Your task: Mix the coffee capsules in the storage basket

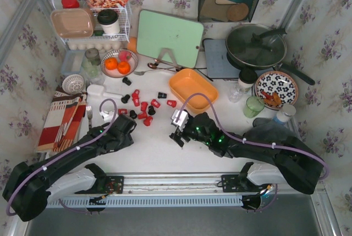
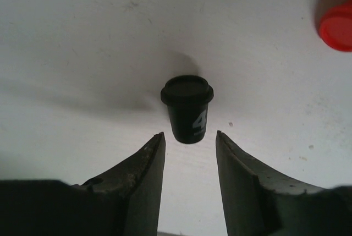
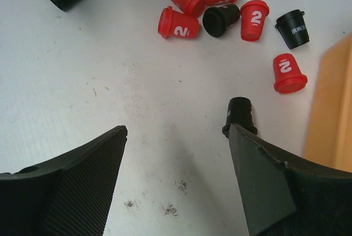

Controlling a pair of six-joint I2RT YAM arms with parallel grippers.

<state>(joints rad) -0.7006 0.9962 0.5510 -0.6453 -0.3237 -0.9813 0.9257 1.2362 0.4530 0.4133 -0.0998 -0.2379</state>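
The orange storage basket (image 1: 192, 86) stands empty at mid-table; its edge shows in the right wrist view (image 3: 330, 115). Red and black coffee capsules (image 1: 144, 106) lie scattered on the table left of it. My left gripper (image 1: 130, 123) is open; a black capsule marked 4 (image 2: 187, 108) lies on its side just ahead of its fingertips (image 2: 190, 135), not gripped. My right gripper (image 1: 177, 134) is open and empty above bare table (image 3: 177, 130). A black capsule (image 3: 240, 112) lies just beyond its right finger. Several red and black capsules (image 3: 220, 10) lie farther ahead.
A green cutting board (image 1: 169, 37) leans behind the basket. A bowl of oranges (image 1: 117, 63), a white wire rack (image 1: 91, 21), a pan (image 1: 256, 46), a patterned plate (image 1: 276, 88) and a green cup (image 1: 253, 106) ring the work area. Cutlery on a cloth (image 1: 65, 118) lies at left.
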